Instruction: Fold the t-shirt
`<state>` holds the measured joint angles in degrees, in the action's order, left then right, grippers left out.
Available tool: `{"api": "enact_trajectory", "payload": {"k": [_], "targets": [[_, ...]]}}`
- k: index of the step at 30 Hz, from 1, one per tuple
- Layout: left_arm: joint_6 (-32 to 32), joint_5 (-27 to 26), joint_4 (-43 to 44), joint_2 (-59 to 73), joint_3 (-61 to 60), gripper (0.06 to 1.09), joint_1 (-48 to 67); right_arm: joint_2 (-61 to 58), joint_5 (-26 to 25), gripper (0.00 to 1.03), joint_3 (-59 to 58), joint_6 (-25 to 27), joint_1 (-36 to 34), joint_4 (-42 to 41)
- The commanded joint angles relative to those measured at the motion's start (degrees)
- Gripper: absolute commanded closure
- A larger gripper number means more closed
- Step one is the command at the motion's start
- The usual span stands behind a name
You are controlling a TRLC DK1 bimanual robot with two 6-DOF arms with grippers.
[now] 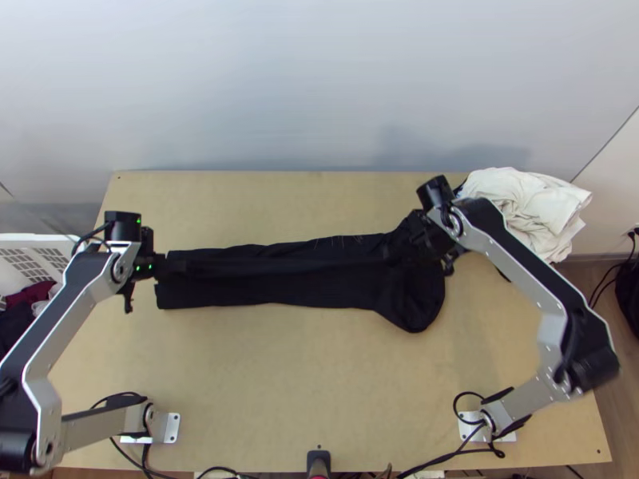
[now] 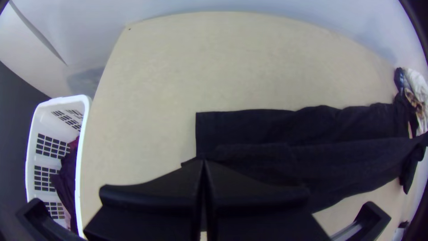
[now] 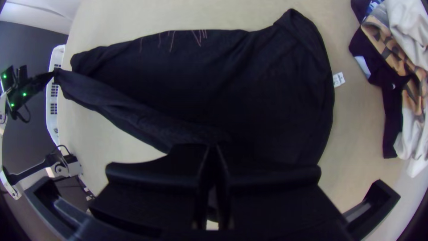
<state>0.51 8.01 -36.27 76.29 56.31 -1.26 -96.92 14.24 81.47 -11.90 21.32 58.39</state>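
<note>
The black t-shirt (image 1: 319, 294) lies as a long, narrow folded strip across the table, wider at its right end. At its left end my left gripper (image 1: 177, 266) is shut on an upper layer; in the left wrist view the left gripper (image 2: 203, 164) has its fingers together over the dark cloth (image 2: 267, 122). My right gripper (image 1: 414, 239) is over the wider right end, and in the right wrist view the right gripper (image 3: 214, 148) is closed on the cloth (image 3: 249, 89). A raised band of fabric stretches between the two grippers. A white tag (image 3: 339, 79) sticks out from the shirt's edge.
White and patterned clothes (image 1: 523, 207) are heaped at the table's far right corner. A white laundry basket (image 2: 84, 105) with dark clothes stands beyond the left edge. Bare wood (image 1: 311, 367) stretches between the shirt and the arms' bases.
</note>
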Motion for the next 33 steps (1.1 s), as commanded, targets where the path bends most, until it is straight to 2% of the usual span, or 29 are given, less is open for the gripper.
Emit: {"api": "enact_trajectory", "payload": {"k": [1,15,18,24,25,27,28,30,31,33], "targets": [[4.94,0.6,4.28,7.64,3.63,1.05,0.11,-9.6,0.44,1.0,9.06,-0.23,-1.99,-0.56],[9.24,0.51,11.66,18.72,4.24,1.05,1.34,-22.78,1.67,0.98,15.65,-2.51,-5.5,-2.84],[11.35,-0.45,11.66,20.12,5.12,1.05,0.99,-24.72,4.31,0.98,16.88,-5.06,-6.73,-2.84],[14.25,-2.21,11.84,20.39,6.09,1.05,0.91,-25.24,6.24,0.97,16.79,-6.47,-7.52,-2.93],[14.69,-2.21,11.75,20.48,6.44,1.05,0.82,-25.24,6.41,0.87,16.97,-7.08,-7.79,-2.76],[15.22,-2.56,11.57,20.39,7.14,1.05,0.73,-25.24,6.41,0.49,17.67,-9.9,-8.14,-1.26],[15.57,-2.65,11.49,20.39,7.32,1.05,0.73,-25.07,6.41,0.39,18.02,-10.86,-8.23,-1.0],[16.27,-3.0,11.13,20.21,7.85,1.02,0.82,-24.72,6.41,0.37,18.64,-11.92,-8.14,-0.91],[17.5,-3.0,10.43,19.95,8.29,0.92,0.82,-24.54,6.41,0.36,19.08,-12.09,-8.05,-0.56],[21.46,-3.09,8.67,18.63,9.08,0.62,0.38,-23.84,6.41,0.25,19.51,-12.71,-7.87,0.41]]}}
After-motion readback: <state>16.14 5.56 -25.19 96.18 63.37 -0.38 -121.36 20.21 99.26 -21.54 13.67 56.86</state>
